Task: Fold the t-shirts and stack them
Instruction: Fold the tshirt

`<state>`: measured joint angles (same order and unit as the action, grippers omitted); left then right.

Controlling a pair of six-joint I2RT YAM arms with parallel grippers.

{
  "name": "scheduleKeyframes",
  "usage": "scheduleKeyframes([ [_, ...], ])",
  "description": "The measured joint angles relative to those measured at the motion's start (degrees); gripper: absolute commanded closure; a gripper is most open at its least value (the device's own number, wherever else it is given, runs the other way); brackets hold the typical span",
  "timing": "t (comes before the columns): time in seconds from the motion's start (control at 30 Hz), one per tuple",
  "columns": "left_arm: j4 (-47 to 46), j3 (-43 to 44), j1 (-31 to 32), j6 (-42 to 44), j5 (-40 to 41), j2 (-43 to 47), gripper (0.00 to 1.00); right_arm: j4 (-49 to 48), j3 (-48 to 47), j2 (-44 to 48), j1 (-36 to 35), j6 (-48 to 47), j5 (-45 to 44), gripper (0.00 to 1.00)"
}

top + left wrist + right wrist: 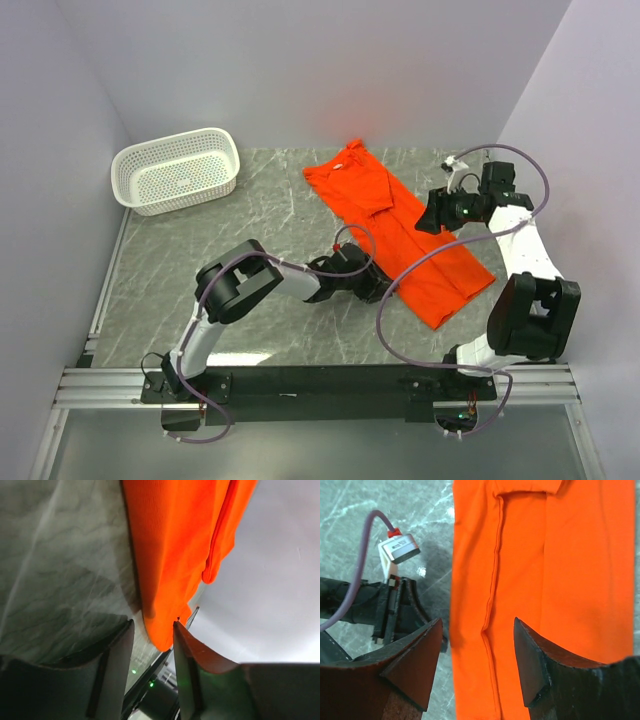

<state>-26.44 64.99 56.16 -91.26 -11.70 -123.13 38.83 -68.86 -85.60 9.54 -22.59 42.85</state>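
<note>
The left end effector (372, 288) lies low on the tabletop (250, 210) at the left edge of the t-shirt (400, 235), close to its near end. Its jaws stand apart with the cloth edge between them, and no pinch shows. If they close this shallow, they may catch only the top layer, or the hem may slip out as the edge is lifted. That would open the lengthwise fold instead of carrying it over.

A purple cable (383, 320) loops across the near part of the shirt. It could drag on the cloth and pull it askew if either arm swings.

A little farther, the right end effector (437, 215) hangs over the shirt's right edge, released and holding nothing. In the right wrist view its fingers are spread over the cloth and a seam. If only one arm lifts, the strip will likely twist, and a blind descent could press in new wrinkles.

The t-shirt lies flat on the right half of the tabletop, already narrowed to a long strip. Its long axis runs diagonally from the hem at the near right to the neck at the far left, close to the back wall, with a sleeve tucked inward near the far end.
</note>
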Motion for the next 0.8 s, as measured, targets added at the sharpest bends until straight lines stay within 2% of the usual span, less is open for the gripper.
scheduleKeyframes([
  [0.23,2.0,4.9,-0.3,-0.5,1.7,-3.5,0.74,-0.2,1.9,5.0,1.3,0.2,1.8,0.34],
  [0.27,2.1,5.2,-0.3,-0.5,1.9,-3.7,0.83,-0.2,2.4,5.9,1.4,0.2,2.0,0.34],
  [0.37,2.3,5.0,-0.3,0.2,2.6,-3.8,0.99,-0.1,2.9,7.5,1.6,0.2,2.8,0.34],
  [0.47,1.1,3.8,-0.6,1.4,3.0,-3.3,0.99,0.0,2.9,8.3,1.9,0.2,3.3,0.34],
  [0.57,-0.7,-1.1,-1.5,3.1,3.3,-0.2,0.99,0.3,3.0,9.0,2.0,0.1,3.4,0.34],
  [0.8,-2.7,-20.0,-7.4,11.0,-1.0,13.1,0.99,2.3,3.4,9.9,2.0,-2.0,3.5,0.34],
])
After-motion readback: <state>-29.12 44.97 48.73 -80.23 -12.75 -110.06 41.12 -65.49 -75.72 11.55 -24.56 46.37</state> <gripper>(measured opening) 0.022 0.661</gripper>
